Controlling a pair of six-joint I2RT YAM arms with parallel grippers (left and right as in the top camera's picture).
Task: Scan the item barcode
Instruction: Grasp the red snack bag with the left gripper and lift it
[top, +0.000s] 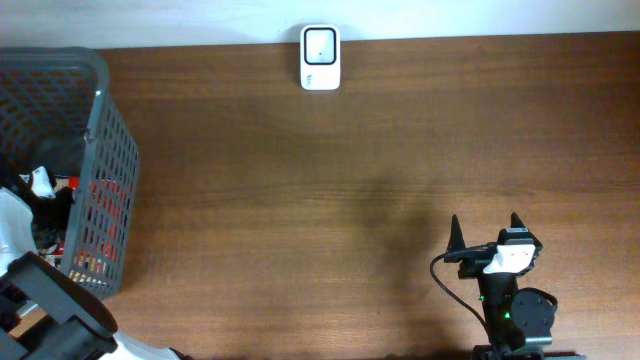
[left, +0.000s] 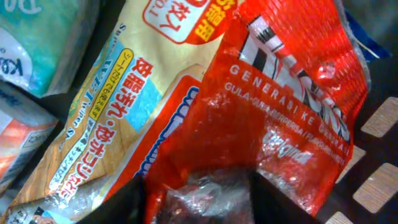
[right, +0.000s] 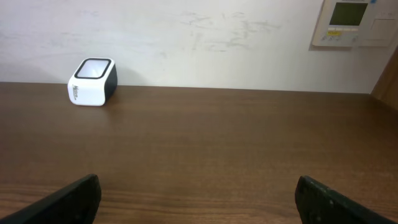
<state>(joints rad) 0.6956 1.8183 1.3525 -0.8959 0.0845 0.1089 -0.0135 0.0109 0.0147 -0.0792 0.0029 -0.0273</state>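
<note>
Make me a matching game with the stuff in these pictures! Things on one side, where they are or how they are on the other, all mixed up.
Things:
1. barcode scanner
2. grey basket
3. red packet
4. right gripper

Places and states:
A. at the left end of the table
B. fingers open, holding nothing
C. middle of the far edge
D. inside the grey basket

Pairs: 1-C, 2-A, 3-D, 4-B
</note>
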